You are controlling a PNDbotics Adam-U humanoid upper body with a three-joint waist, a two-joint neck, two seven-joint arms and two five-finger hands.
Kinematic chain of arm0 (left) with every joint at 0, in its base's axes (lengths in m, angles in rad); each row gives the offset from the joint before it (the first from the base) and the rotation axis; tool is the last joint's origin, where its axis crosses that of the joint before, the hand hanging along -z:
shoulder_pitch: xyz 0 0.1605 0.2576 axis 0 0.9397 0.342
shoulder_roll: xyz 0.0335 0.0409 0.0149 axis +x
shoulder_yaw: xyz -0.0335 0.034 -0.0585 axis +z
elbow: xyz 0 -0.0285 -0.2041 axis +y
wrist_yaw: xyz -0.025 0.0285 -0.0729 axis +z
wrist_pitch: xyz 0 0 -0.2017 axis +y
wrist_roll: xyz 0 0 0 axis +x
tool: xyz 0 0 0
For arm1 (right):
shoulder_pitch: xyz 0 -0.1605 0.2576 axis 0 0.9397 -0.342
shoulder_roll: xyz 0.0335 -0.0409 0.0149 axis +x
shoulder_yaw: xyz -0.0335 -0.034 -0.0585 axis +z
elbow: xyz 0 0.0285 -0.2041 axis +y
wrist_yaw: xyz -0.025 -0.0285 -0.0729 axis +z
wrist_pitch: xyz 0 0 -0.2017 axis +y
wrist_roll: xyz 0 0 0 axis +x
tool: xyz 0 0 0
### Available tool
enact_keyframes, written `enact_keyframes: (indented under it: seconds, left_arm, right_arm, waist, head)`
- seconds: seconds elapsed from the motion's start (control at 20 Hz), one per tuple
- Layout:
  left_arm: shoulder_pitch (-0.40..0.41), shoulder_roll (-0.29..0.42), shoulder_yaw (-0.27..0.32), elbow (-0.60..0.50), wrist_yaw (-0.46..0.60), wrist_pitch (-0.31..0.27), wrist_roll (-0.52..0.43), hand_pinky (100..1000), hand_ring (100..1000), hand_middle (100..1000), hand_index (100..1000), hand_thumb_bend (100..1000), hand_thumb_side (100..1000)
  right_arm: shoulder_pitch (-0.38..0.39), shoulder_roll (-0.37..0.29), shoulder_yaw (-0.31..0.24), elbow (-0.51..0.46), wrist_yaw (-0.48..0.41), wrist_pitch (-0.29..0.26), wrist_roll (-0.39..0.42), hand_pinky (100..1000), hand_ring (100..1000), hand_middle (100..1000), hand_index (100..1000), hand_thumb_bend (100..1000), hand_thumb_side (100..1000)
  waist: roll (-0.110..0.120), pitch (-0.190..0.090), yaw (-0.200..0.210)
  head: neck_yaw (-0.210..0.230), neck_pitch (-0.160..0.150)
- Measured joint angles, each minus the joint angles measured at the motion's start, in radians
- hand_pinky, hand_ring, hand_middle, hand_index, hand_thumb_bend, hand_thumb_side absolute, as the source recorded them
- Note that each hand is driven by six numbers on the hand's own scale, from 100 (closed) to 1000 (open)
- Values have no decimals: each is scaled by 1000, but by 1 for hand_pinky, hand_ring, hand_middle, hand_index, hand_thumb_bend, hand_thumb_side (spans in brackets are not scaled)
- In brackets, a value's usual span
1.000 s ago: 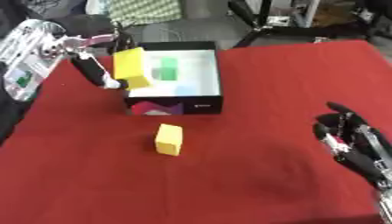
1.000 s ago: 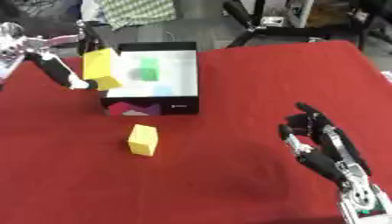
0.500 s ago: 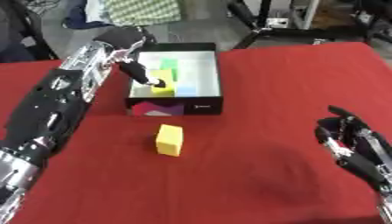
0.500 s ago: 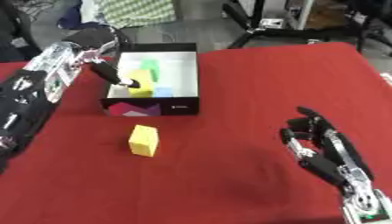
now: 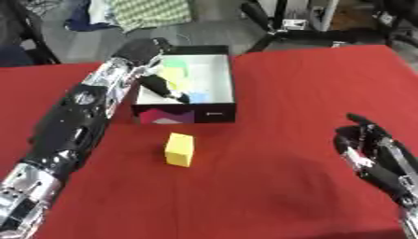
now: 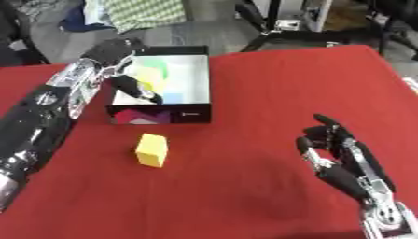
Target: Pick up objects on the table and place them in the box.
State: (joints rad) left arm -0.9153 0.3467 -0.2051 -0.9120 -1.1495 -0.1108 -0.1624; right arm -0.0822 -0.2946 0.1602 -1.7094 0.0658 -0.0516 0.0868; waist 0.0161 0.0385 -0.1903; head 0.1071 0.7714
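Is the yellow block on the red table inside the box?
No, the yellow block sits on the red table in front of the box, outside its walls.

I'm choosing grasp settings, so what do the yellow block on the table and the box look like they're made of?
The yellow block looks like matte foam or painted wood: even colour, no glare, crisp edges; which one is unclear. The box looks like printed cardboard: thin straight walls, black outside with coloured shapes, plain white inside.

Red table cloth point(image 5: 269, 186) underfoot; beyond its far edge, a green-checked cloth point(image 5: 151, 11), dark chair legs point(image 5: 269, 32), grey floor point(image 5: 81, 42).
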Motion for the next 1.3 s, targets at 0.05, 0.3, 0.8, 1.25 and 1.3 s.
enact_keyframes:
  seconds: [0.05, 0.3, 0.8, 1.25, 1.3]
  left_arm:
    - [7, 23, -3, -36, 37, -9, -22, 802, 725, 739, 848, 990, 616]
    - [72, 206, -36, -318, 321, -77, -232, 773, 666, 678, 819, 898, 583]
    - [253, 433, -133, -699, 742, -52, -639, 767, 683, 701, 829, 878, 510]
    - [262, 396, -258, -646, 766, -33, -739, 761, 683, 703, 829, 839, 479]
    - [262, 384, -270, -628, 756, -34, -740, 761, 684, 706, 831, 841, 473]
  right_arm:
    - [0, 0, 0, 0, 0, 1, -1, 779, 769, 703, 938, 315, 498]
    - [3, 0, -6, 0, 0, 1, -6, 779, 769, 702, 938, 313, 498]
    - [2, -1, -7, 1, 1, 1, -11, 779, 768, 700, 938, 309, 499]
    - [-2, -1, -6, 1, 1, 1, -11, 779, 769, 701, 938, 305, 500]
    - [-2, -1, -6, 1, 1, 2, -11, 779, 769, 701, 938, 304, 501]
  waist:
    - [0, 0, 2]
    - [0, 0, 12]
    - [1, 0, 12]
    - [1, 0, 9]
    - [1, 0, 8]
  head:
    - [-1, 0]
    - [-4, 0]
    - [-3, 0]
    - [-5, 0]
    - [-5, 0]
